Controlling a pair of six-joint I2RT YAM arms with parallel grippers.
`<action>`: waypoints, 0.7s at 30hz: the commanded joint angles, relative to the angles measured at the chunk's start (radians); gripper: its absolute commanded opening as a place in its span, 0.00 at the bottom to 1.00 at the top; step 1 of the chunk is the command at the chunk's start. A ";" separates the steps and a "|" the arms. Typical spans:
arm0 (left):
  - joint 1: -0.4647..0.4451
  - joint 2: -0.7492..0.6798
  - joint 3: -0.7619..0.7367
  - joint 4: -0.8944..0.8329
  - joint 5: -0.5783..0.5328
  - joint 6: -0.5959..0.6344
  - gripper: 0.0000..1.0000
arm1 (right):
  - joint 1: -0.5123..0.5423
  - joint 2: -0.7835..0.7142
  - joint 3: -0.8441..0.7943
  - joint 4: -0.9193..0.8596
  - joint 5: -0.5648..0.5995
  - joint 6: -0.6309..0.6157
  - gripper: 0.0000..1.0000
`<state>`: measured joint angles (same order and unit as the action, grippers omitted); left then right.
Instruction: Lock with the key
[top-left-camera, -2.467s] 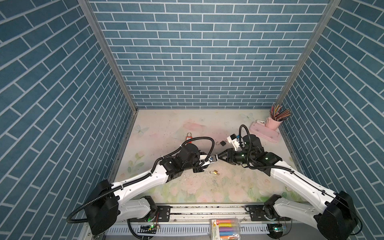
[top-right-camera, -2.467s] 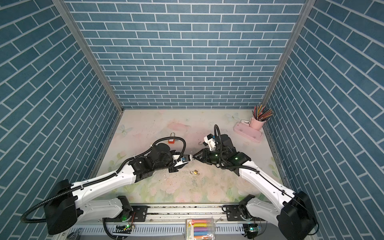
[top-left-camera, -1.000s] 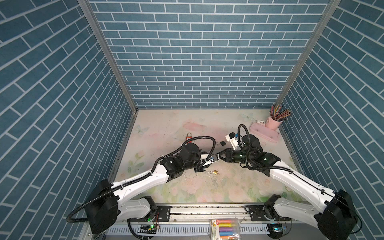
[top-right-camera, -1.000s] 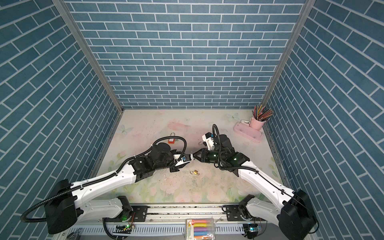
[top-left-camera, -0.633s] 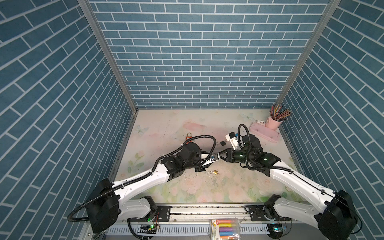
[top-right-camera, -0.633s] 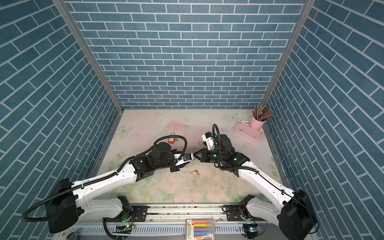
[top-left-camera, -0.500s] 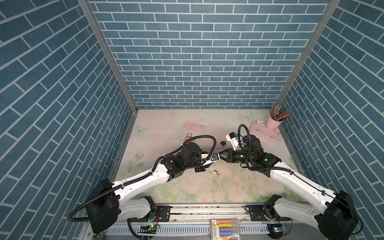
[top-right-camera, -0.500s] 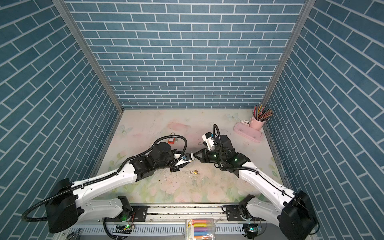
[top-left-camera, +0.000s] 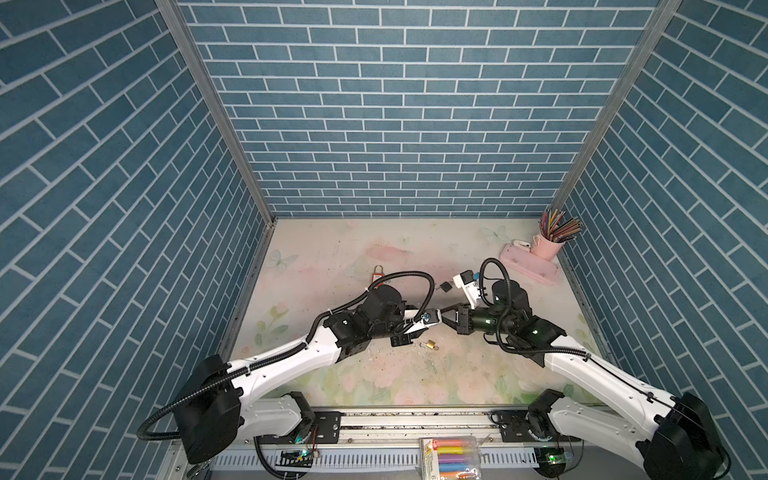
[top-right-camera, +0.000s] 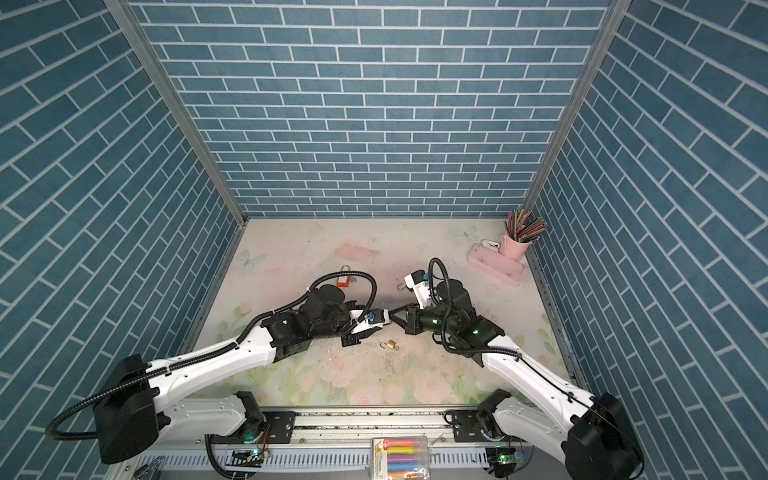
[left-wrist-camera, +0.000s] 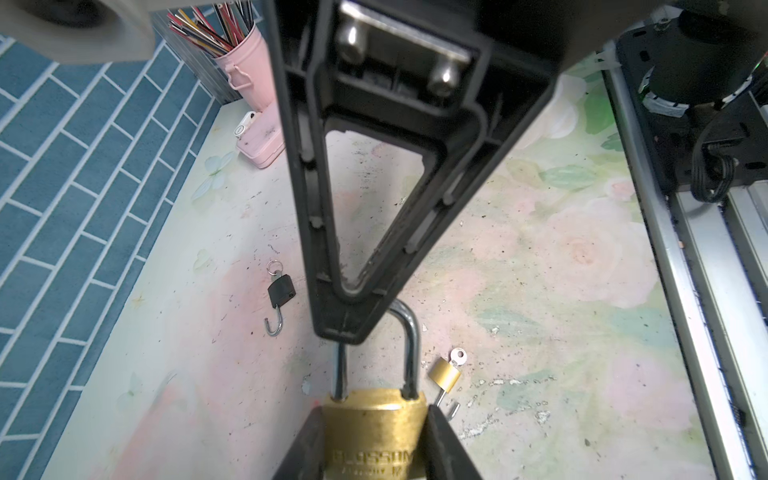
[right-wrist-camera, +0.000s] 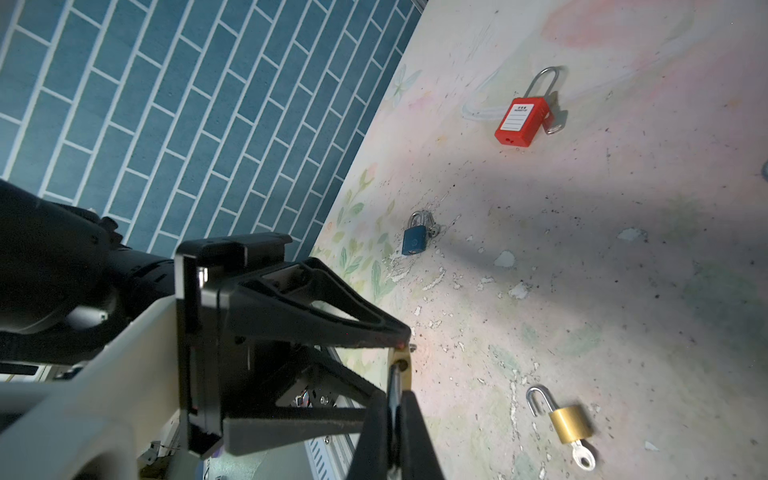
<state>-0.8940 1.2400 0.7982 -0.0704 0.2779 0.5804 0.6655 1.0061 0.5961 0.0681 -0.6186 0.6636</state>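
Observation:
A brass padlock (left-wrist-camera: 374, 432) hangs above the table, held by its body in my left gripper (left-wrist-camera: 374, 411), whose jaws press on its two sides. Both legs of its steel shackle (left-wrist-camera: 409, 332) reach the top of the body. My right gripper (left-wrist-camera: 353, 332) faces the left one and is shut on the top of that shackle; in the right wrist view the right gripper (right-wrist-camera: 395, 415) pinches the thin bar, with the padlock's brass edge (right-wrist-camera: 402, 365) just beyond. In both top views the left gripper (top-left-camera: 434, 318) and right gripper (top-right-camera: 395, 316) meet tip to tip. The held padlock's key is hidden.
On the table lie a small brass padlock (right-wrist-camera: 567, 424) with an open shackle and a silver key (right-wrist-camera: 584, 459) in its base, a red padlock (right-wrist-camera: 519, 122), a blue padlock (right-wrist-camera: 414, 240) and a black padlock (left-wrist-camera: 280, 291). A pink pencil cup (top-left-camera: 548, 245) and pink case (top-left-camera: 528, 266) stand back right.
My right gripper's jaws have closed onto the padlock's shackle. Both arms have stayed almost where they were, and the left grip is unchanged.

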 joint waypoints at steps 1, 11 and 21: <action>0.001 0.005 0.052 0.063 0.002 0.001 0.06 | 0.009 -0.015 -0.028 0.061 -0.093 -0.040 0.00; 0.001 0.003 0.070 0.124 -0.022 -0.018 0.05 | 0.009 0.060 -0.038 0.054 -0.162 -0.023 0.00; -0.006 -0.025 0.072 0.238 -0.047 -0.021 0.04 | 0.008 0.131 -0.043 0.068 -0.189 -0.006 0.00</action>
<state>-0.8955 1.2522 0.8112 -0.1081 0.2283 0.5678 0.6476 1.1042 0.5713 0.2028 -0.7029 0.6487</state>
